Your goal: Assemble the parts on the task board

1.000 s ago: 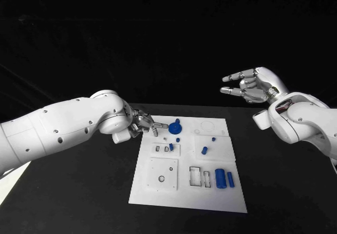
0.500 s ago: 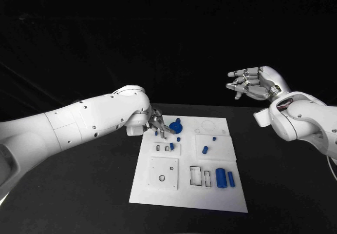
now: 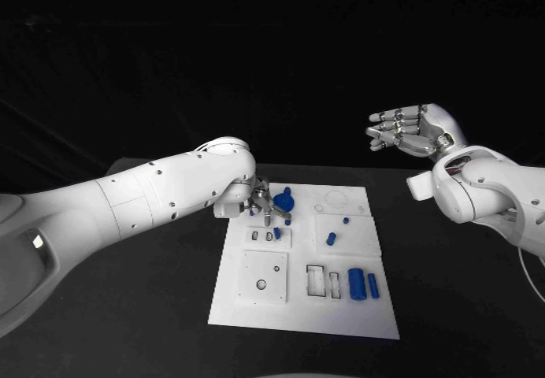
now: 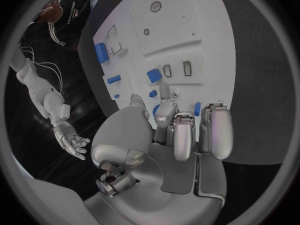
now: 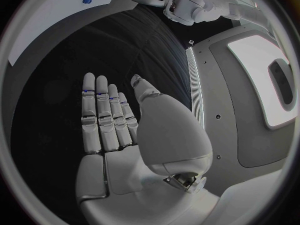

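The task board lies in the middle of the black table, its long side running from six to twelve o'clock. The left hand hovers at the board's eleven o'clock corner, fingers reaching down beside the round blue part; it pinches nothing yet, since the thumb and index fingertips show apart in both the head and left wrist views. The right hand is raised well off the table toward two o'clock, released, fingers apart and holding nothing. Two long blue parts lie side by side near the board's four o'clock edge. All the parts look like small, rigid, light plastic with smooth faces, likely to slip, so each is best pinched across its sides, the round one by its rim.
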You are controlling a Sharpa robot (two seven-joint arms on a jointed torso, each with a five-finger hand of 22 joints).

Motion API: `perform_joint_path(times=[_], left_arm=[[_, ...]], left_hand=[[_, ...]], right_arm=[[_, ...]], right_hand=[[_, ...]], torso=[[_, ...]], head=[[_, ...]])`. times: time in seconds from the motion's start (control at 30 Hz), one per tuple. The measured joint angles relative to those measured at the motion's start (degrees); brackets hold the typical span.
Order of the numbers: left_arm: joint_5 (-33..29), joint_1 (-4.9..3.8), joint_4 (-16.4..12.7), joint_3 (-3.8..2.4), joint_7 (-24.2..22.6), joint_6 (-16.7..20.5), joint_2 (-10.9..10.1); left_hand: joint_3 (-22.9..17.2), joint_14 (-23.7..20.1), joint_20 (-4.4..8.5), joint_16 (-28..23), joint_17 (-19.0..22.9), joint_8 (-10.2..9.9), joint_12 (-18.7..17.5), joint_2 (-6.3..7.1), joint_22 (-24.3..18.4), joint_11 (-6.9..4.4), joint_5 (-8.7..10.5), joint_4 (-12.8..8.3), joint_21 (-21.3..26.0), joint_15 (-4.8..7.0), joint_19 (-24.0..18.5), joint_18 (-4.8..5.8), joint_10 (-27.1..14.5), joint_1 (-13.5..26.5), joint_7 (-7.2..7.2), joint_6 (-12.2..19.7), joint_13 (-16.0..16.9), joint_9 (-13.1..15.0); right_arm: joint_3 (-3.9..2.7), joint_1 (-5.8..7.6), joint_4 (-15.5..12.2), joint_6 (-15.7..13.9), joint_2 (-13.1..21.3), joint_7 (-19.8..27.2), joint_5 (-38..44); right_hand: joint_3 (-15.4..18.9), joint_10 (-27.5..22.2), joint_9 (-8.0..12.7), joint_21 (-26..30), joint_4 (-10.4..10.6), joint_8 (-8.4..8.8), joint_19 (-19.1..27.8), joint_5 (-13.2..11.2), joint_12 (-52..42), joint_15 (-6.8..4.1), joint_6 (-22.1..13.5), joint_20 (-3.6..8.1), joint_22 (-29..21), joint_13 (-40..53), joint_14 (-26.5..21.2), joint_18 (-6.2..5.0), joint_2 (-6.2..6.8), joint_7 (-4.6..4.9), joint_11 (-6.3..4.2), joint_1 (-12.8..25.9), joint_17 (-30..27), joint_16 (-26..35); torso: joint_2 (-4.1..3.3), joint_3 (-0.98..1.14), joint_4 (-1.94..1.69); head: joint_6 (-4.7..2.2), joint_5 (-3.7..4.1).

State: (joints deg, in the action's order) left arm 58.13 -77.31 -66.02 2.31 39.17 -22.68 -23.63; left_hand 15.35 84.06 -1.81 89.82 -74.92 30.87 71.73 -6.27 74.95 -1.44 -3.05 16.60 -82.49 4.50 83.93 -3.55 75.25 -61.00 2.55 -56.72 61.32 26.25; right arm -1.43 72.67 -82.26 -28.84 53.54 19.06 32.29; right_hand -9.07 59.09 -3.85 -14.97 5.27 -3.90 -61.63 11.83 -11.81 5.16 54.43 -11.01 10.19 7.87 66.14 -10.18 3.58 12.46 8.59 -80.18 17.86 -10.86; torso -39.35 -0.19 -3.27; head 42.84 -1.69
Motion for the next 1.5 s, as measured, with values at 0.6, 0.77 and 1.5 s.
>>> perform_joint_path(times=[0.6, 0.77, 1.5], left_arm=[[-0.10, 1.31, 1.88, 0.04, 0.58, -2.50, 0.95], [-0.16, 1.44, 1.90, 0.04, 0.64, -2.57, 0.99], [-1.07, 1.56, 0.96, 0.03, 0.69, -1.95, 1.21]], left_hand=[[-0.72, 0.00, 0.20, 0.00, 0.01, 0.29, 0.00, -0.73, -0.01, 0.00, -0.21, -0.72, -0.27, 0.00, 0.20, 0.00, 0.00, -1.95, 0.00, 0.00, 0.00, 1.99], [-1.05, 0.00, 0.20, 0.00, 0.01, 0.29, 0.00, -0.94, -0.01, 0.00, -0.21, -0.70, -0.27, -0.01, 0.20, -0.01, 0.00, -2.19, 0.00, 0.01, -0.01, 2.21], [-4.69, -0.21, 0.41, 0.00, 0.01, 0.51, 0.00, 0.06, -0.02, 0.00, -1.24, -1.18, -0.27, 0.19, -0.01, -0.01, -0.01, -4.86, -0.12, 0.56, -0.01, 5.04]], right_arm=[[0.01, -0.07, 0.22, 0.55, -0.11, 0.77, -1.92], [0.01, -0.08, 0.42, 0.72, -0.17, 0.77, -2.05], [0.01, -0.48, 1.21, 1.70, -1.14, 0.59, -2.15]], right_hand=[[-0.13, 0.39, 0.06, 2.52, -0.46, 0.00, -1.51, 0.00, 0.21, 0.25, -0.46, -0.26, -2.10, -3.12, 1.21, 0.00, 0.57, 0.26, 0.01, 0.64, -2.61, 2.35], [-0.13, 0.26, 0.06, 2.78, -0.46, 0.00, -1.51, 0.00, 0.21, 0.25, -0.65, -0.26, -2.37, -3.49, 1.21, 0.00, 0.55, 0.46, 0.14, 1.11, -2.93, 2.65], [0.04, 0.17, 0.05, 3.45, -0.61, 0.00, -1.72, 0.00, 0.21, 0.46, -0.70, -0.47, -2.78, -3.92, 1.41, 0.00, 0.48, 0.50, 0.23, 1.17, -3.38, 3.20]], torso=[[-0.13, 0.03, 0.09], [-0.10, 0.09, 0.04], [-0.09, 0.17, 0.01]], head=[[0.68, -0.03], [0.90, 0.07], [1.13, -0.05]])
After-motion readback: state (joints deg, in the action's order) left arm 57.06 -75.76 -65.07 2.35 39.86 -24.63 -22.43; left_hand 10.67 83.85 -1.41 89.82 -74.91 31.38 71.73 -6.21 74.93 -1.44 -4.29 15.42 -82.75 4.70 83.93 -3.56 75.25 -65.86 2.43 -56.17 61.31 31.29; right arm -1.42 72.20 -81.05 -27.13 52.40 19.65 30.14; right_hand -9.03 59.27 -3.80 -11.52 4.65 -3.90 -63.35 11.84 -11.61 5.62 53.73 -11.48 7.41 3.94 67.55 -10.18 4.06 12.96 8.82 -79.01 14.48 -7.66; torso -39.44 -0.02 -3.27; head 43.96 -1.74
